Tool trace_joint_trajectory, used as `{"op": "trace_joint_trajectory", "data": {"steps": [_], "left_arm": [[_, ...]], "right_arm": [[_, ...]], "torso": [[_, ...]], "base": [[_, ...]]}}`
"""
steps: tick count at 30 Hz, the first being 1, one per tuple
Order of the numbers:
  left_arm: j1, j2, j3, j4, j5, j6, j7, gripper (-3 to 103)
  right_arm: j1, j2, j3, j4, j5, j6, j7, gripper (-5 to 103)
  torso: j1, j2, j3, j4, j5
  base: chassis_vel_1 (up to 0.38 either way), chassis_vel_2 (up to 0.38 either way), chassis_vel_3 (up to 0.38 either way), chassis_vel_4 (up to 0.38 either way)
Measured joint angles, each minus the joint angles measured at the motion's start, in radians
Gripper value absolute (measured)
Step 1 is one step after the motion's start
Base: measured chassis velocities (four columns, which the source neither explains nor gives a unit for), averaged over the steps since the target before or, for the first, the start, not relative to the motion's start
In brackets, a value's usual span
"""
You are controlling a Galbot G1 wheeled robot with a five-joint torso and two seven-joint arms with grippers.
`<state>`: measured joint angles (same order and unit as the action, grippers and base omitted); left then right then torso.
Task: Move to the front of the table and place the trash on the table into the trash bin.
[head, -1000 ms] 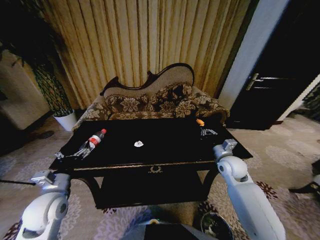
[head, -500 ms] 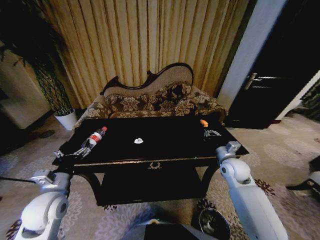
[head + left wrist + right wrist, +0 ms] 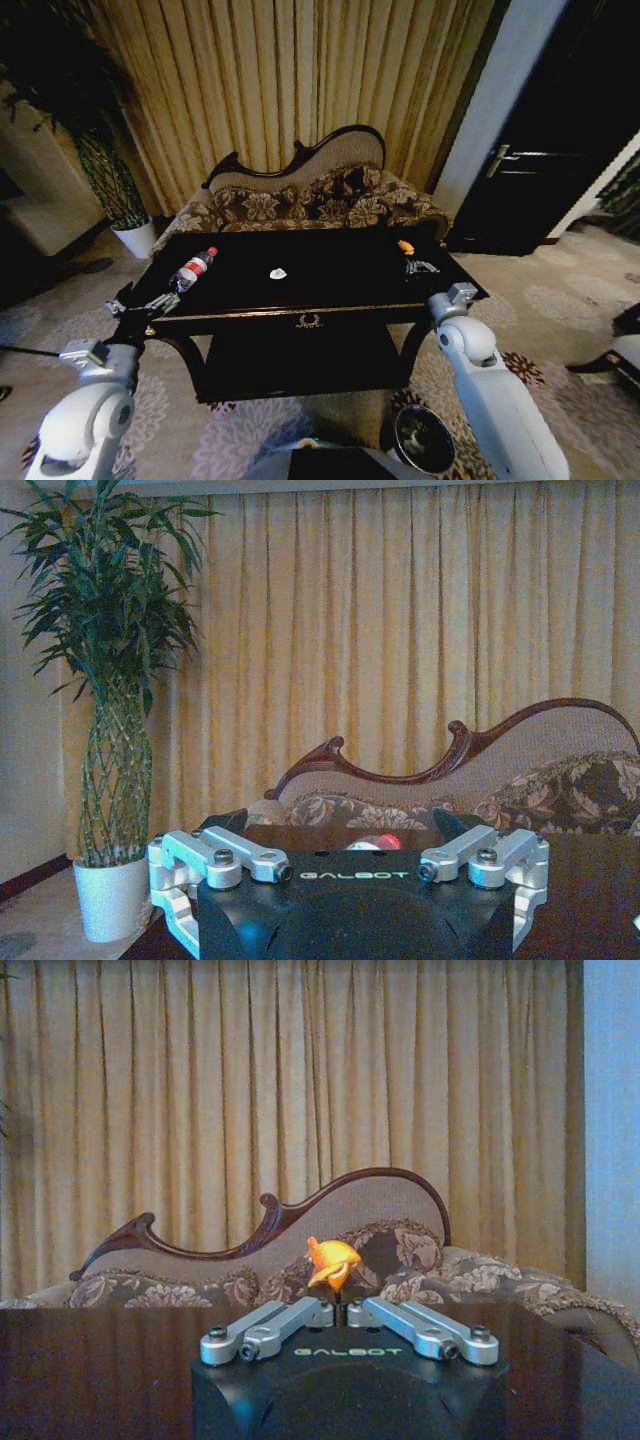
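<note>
Two pincers (image 3: 160, 302) (image 3: 418, 266) at table (image 3: 330, 288), sofa (image 3: 310, 200) behind, bin (image 3: 424, 438) below

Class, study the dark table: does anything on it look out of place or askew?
Yes. A clear bottle lies on its side near the table's left end, a white crumpled scrap sits mid-top, and the right gripper holds an orange piece above the right end. All three look like litter; the top is otherwise tidy.

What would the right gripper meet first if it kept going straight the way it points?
Probably the sofa: the orange piece is already in the right gripper, held by its nearly shut fingertips. Exact depth is unclear.
</note>
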<state>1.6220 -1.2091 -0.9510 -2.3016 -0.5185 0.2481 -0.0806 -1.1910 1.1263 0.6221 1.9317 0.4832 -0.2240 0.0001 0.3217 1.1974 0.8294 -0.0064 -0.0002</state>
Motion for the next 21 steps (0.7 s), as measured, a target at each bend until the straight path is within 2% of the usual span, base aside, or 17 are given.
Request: {"op": "trace_joint_trajectory", "data": {"steps": [10, 21], "left_arm": [[-0.002, 0.010, 0.008, 0.004, -0.001, 0.000, 0.009, 100], [0.008, 0.018, 0.004, 0.001, -0.013, -0.001, 0.010, 100]], "right_arm": [[-0.020, -0.001, -0.028, -0.005, -0.027, 0.014, 0.000, 2], [-0.035, 0.057, -0.051, -0.078, -0.084, 0.038, 0.000, 2]], "torso": [[-0.001, 0.000, 0.000, -0.0002, 0.0002], [-0.001, 0.000, 0.000, 0.0002, 0.0001]], "base": [[0.149, -0.157, -0.160, 0.150], [0.085, -0.074, -0.074, 0.084]]}}
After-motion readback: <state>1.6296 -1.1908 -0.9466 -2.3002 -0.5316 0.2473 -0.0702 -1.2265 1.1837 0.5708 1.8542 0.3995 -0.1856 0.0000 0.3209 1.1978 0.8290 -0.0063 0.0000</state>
